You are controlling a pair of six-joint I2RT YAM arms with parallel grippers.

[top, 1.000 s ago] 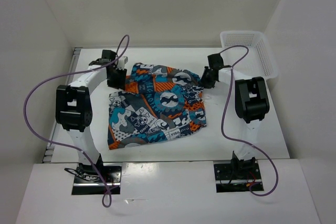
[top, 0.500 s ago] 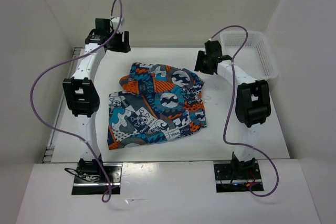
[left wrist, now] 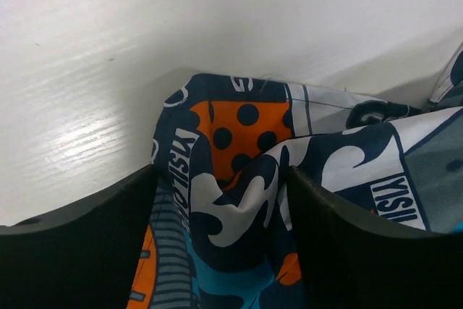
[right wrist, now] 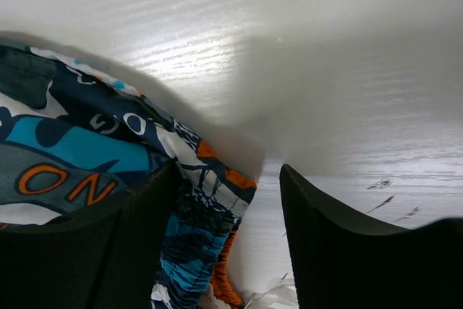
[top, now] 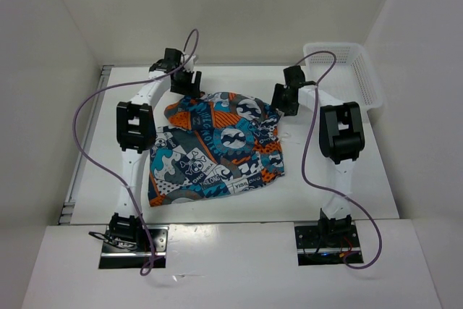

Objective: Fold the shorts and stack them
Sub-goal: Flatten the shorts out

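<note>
Left arm (top: 134,127): it is stretched from the near left edge of the table (top: 289,195) toward the table's far left part.
Left gripper (top: 182,86): it is lowered over the far left part of the table, onto the far left corner of the shorts (top: 217,148). Its fingers (left wrist: 87,244) are set apart, and a bunched fold of the printed cloth fills the gap between them; whether the cloth is pinched cannot be told.
Shorts: they are spread on the middle of the table, partly folded, with the far edge rumpled and the near part lying flatter.
Right gripper (top: 284,100): it is lowered at the far right of the table's middle, at the far right corner of the shorts. Its fingers (right wrist: 340,251) are parted; the cloth's edge lies against one finger, and bare table is seen beside the other.
Right arm (top: 340,135): it is raised from the near right edge of the table.
Basket (top: 367,85): the white mesh basket is set at the table's far right corner.
</note>
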